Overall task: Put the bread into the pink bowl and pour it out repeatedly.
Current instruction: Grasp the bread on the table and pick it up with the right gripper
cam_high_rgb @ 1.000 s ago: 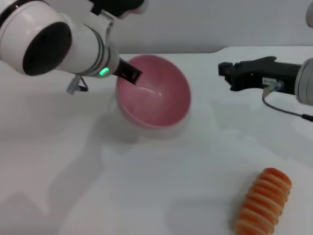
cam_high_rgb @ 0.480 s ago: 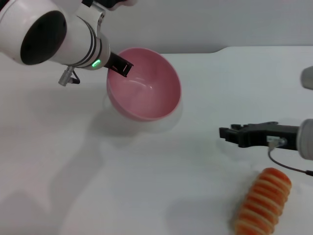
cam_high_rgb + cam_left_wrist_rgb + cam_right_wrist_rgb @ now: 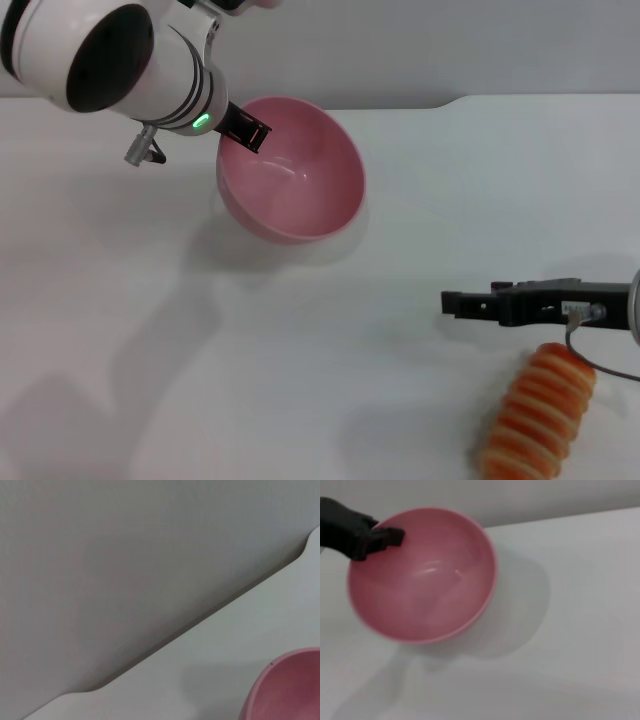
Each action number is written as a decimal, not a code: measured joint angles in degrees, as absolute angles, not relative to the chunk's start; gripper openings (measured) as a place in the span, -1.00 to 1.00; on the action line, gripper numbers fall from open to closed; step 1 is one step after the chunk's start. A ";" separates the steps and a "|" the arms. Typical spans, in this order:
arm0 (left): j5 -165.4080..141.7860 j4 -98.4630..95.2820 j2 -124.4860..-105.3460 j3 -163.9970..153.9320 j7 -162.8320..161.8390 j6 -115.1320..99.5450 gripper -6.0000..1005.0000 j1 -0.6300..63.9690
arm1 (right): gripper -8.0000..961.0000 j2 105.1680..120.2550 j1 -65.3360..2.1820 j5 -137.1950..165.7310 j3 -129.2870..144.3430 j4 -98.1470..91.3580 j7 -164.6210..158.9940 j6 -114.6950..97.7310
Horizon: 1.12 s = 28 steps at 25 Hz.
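Observation:
The pink bowl [image 3: 300,190] hangs tilted above the table at the back left, its glossy inside empty. My left gripper [image 3: 245,132] is shut on its rim, and one black finger [image 3: 367,537] shows inside the rim in the right wrist view. A slice of the bowl's [image 3: 292,690] edge shows in the left wrist view. The bread [image 3: 540,410], orange-brown with pale stripes, lies on the table at the near right. My right gripper [image 3: 452,301] hovers just beyond the bread, pointing left. The right wrist view looks across at the bowl [image 3: 425,585].
The white table [image 3: 300,380] runs back to a grey wall, and its back edge steps near the middle [image 3: 450,100]. The left arm's large white joint [image 3: 110,55] hangs over the back left corner. The bowl casts a shadow beneath itself.
My right gripper has come from the back right toward the near side, down to just beside the bread. The left gripper has shifted the bowl slightly left and back.

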State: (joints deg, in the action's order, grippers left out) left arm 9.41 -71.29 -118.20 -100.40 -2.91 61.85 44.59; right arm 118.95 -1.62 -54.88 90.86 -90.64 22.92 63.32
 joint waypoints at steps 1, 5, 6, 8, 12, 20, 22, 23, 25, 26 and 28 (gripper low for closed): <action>9.41 -70.82 -118.22 -100.31 -2.91 61.69 -0.76 44.82 | 0.22 118.95 -1.60 -54.90 91.05 -90.86 22.77 63.81; 9.50 -69.38 -118.27 -100.08 -2.90 60.67 -0.75 45.40 | 0.66 118.94 -1.53 -53.75 90.95 -91.71 22.38 65.41; 9.56 -69.13 -118.27 -100.05 -2.90 60.42 -0.75 45.43 | 0.68 118.92 -1.54 -53.20 90.70 -92.03 22.16 65.84; 9.58 -68.79 -118.23 -100.02 -2.90 60.23 -0.75 45.46 | 0.72 118.86 -1.60 -51.24 90.37 -93.48 21.53 67.06; 9.58 -68.73 -118.21 -99.87 -2.90 59.88 -0.75 45.50 | 0.74 118.96 -1.54 -45.06 90.72 -98.19 19.43 69.90; 9.48 -68.53 -118.21 -99.59 -2.84 59.85 -0.75 45.63 | 0.73 119.12 -1.46 -34.86 98.52 -103.27 12.82 72.17; 9.46 -68.39 -118.21 -99.34 -2.79 59.85 -0.75 45.72 | 0.73 119.14 -1.46 -31.34 101.09 -104.75 10.34 72.82; 9.46 -68.28 -118.21 -99.23 -2.77 59.83 -0.75 45.81 | 0.73 119.16 -1.46 -30.24 101.97 -105.29 9.55 73.14; 9.44 -68.08 -118.21 -99.16 -2.76 59.78 -0.75 45.93 | 0.73 119.22 -1.47 -28.87 103.11 -105.85 8.08 73.91; 9.44 -68.00 -118.21 -99.11 -2.76 59.71 -0.75 45.98 | 0.73 119.22 -1.45 -28.29 103.35 -105.94 7.55 74.17; 9.42 -67.83 -118.21 -99.08 -2.75 59.48 -0.75 45.98 | 0.73 119.23 -1.21 -27.27 103.67 -106.31 6.94 74.57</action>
State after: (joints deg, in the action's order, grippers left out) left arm 9.42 -67.83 -118.21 -99.08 -2.75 59.48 45.98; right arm 119.23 -1.21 -27.27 103.67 -106.31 6.94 74.57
